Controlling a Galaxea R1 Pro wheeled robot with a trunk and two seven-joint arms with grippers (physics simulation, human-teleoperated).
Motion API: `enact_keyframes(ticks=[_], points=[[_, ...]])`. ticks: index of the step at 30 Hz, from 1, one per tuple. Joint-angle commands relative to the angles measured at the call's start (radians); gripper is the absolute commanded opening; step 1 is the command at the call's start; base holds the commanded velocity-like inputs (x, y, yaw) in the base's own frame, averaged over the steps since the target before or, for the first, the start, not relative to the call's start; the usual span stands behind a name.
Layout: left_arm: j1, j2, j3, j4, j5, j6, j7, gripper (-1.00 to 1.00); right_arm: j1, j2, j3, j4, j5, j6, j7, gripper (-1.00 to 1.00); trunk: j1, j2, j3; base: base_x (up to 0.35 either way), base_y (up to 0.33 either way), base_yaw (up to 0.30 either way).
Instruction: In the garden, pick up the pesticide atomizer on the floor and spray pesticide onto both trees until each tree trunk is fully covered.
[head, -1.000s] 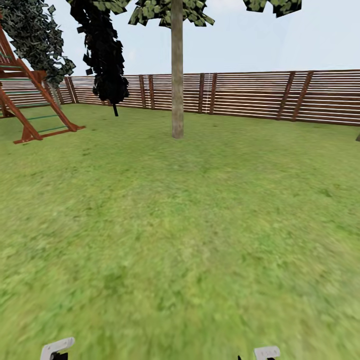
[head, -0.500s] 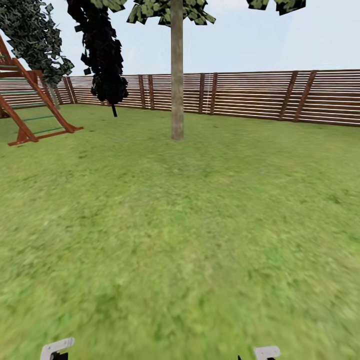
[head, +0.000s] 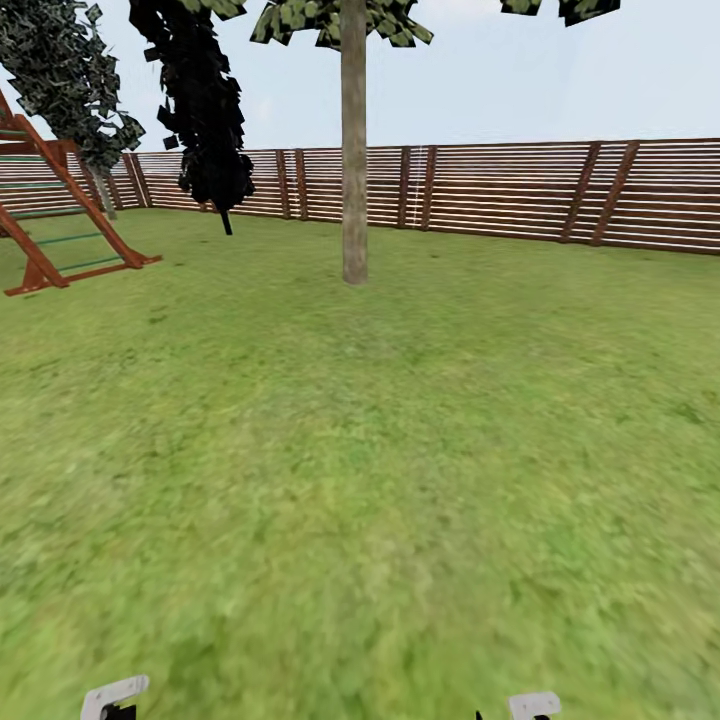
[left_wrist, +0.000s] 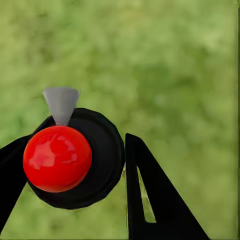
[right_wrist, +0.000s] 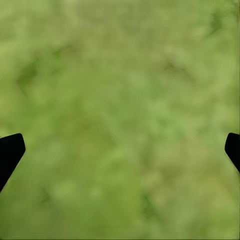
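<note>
In the left wrist view my left gripper (left_wrist: 75, 147) is shut on the pesticide atomizer (left_wrist: 57, 157), which has a shiny red round top, a black disc body and a grey cone nozzle (left_wrist: 61, 102). It hangs over the garden's grass. My right gripper (right_wrist: 123, 145) is open over bare grass, with only its black fingertips (right_wrist: 10, 150) showing at the edges. Straight ahead on the lawn stands one tree with a pale grey-brown trunk (head: 354, 170), several metres off. No pale specks are visible on its bark from here.
A brown slatted fence (head: 500, 190) closes the far side of the lawn. A red-brown wooden playhouse frame (head: 60, 220) stands at far left, with two dark narrow trees (head: 205, 120) near it. Open grass (head: 360, 480) lies between me and the trunk.
The whole head view has shifted slightly: the trunk sits a little lower and the playhouse frame further left, so the camera moved. The arm parts at the bottom edge are unchanged.
</note>
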Motion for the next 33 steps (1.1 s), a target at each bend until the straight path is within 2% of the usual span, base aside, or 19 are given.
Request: enact_keyframes(ticks=[1, 33], points=[[0.0, 0.0, 0.0, 0.0, 0.0, 0.0, 0.0, -1.0, 0.0, 0.0, 0.0, 0.0, 0.0, 0.0, 0.0, 1.0, 0.0, 0.0, 0.0, 0.341, 0.0, 0.0], [0.0, 0.0, 0.0, 0.0, 0.0, 0.0, 0.0, -1.0, 0.0, 0.0, 0.0, 0.0, 0.0, 0.0, 0.0, 1.0, 0.0, 0.0, 0.0, 0.341, 0.0, 0.0]])
